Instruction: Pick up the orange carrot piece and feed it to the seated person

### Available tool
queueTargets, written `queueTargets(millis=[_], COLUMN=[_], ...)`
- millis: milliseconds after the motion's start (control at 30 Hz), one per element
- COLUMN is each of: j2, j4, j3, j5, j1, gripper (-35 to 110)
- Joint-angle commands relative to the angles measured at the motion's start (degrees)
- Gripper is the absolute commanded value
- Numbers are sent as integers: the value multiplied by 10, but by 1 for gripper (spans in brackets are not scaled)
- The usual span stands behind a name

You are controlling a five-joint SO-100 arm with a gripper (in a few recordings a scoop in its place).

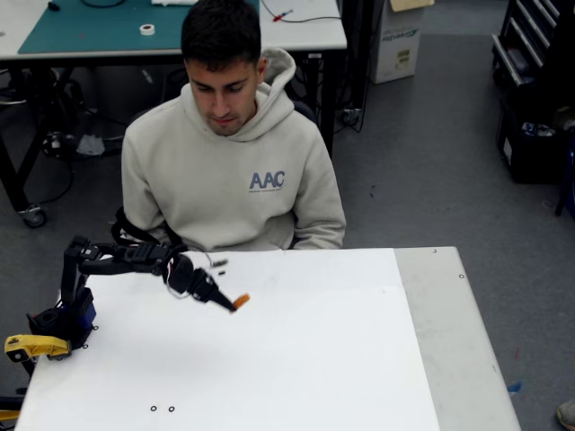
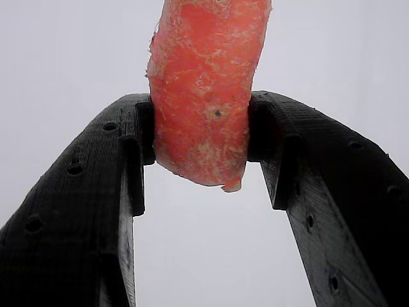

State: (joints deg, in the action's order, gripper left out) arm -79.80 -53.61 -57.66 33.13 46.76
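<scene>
Carrot piece gripped above the table

The orange carrot piece (image 2: 204,89) was clamped between the gripper (image 1: 232,305) fingers, before the seated person (image 1: 229,153).

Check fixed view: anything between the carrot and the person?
Bare white table between the orange carrot piece and the seated person.

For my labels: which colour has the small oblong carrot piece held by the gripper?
Bright orange, with pale rough patches; the small oblong carrot piece shows best in the wrist view.
</scene>
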Motion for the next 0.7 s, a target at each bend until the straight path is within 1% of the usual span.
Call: queueTargets(millis=[0, 133, 467, 667], j2=[-66, -23, 100, 185], j4=[5, 5, 4, 4], j3=[114, 185, 370, 521], j5=[2, 34, 212, 285], j1=[-45, -97, -188, -243], gripper=[-3, -3, -3, -3])
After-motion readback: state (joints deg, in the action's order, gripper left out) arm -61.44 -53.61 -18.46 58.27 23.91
